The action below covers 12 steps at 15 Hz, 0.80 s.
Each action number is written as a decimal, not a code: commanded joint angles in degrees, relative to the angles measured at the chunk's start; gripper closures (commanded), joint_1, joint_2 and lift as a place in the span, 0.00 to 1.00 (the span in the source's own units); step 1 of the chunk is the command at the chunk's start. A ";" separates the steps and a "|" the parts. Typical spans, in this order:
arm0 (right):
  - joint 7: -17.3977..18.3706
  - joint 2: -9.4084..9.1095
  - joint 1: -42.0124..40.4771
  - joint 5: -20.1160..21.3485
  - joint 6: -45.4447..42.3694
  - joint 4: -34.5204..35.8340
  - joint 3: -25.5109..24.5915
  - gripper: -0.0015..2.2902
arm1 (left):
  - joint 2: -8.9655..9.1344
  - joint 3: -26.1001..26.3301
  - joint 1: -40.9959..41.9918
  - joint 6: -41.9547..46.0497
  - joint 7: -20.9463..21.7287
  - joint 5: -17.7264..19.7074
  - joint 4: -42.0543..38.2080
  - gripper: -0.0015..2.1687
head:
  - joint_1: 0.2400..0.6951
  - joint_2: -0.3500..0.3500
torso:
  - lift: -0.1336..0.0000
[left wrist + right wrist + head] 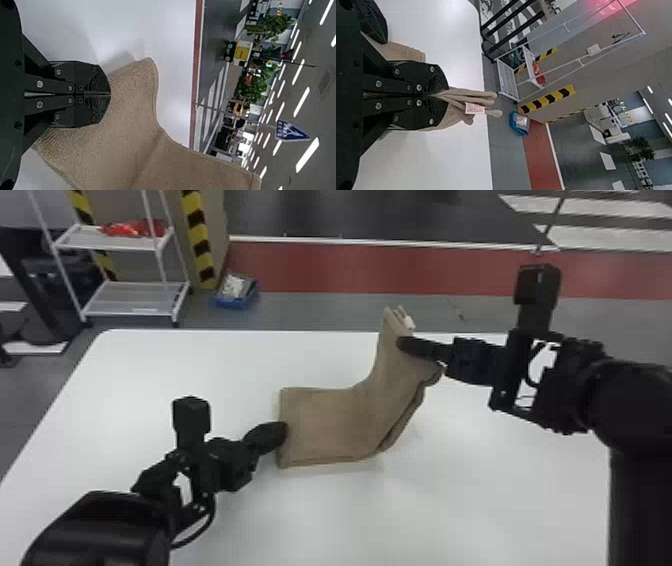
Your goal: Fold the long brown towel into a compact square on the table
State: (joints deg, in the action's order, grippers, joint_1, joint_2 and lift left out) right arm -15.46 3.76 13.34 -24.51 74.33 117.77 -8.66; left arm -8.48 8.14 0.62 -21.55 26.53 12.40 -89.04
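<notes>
The folded brown cloth towel (pixel 320 425) lies partly on the white round-cornered table (pixel 150 365), its right end raised above it. Over the table, the black two-fingered right gripper (pixel 447 95) clamps gathered layers; the black two-fingered left gripper (pixel 110 94), fingers together, meets the towel's left edge. Light, soft and floppy, it probably wants gripping through every layer.

You have one brown towel (pixel 325 420) with one white tag (pixel 474 108), one white table (pixel 450 500), and two grippers: one left gripper (pixel 285 431), one right gripper (pixel 401 344). You also have one metal rack (pixel 158 250) with two shelves (pixel 130 297), one blue bin (pixel 237 302) and one blue sign (pixel 291 131)
</notes>
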 commanded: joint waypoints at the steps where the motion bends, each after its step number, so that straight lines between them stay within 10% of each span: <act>1: -0.01 -0.24 0.55 0.25 -0.01 -0.97 1.45 0.58 | -0.05 -0.05 0.00 -1.09 0.19 0.00 -0.17 0.64 | 1.00 0.41 | 0.08; 12: 3.86 -3.14 -2.53 4.82 -6.69 -8.26 15.07 0.58 | 0.04 0.30 0.53 -0.92 -0.08 -0.27 -0.52 0.64 | 1.00 0.56 | 0.08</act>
State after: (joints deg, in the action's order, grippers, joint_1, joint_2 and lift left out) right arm -11.76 0.62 11.00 -20.61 69.33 110.99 4.95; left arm -8.43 8.44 0.94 -22.54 26.48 12.13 -89.46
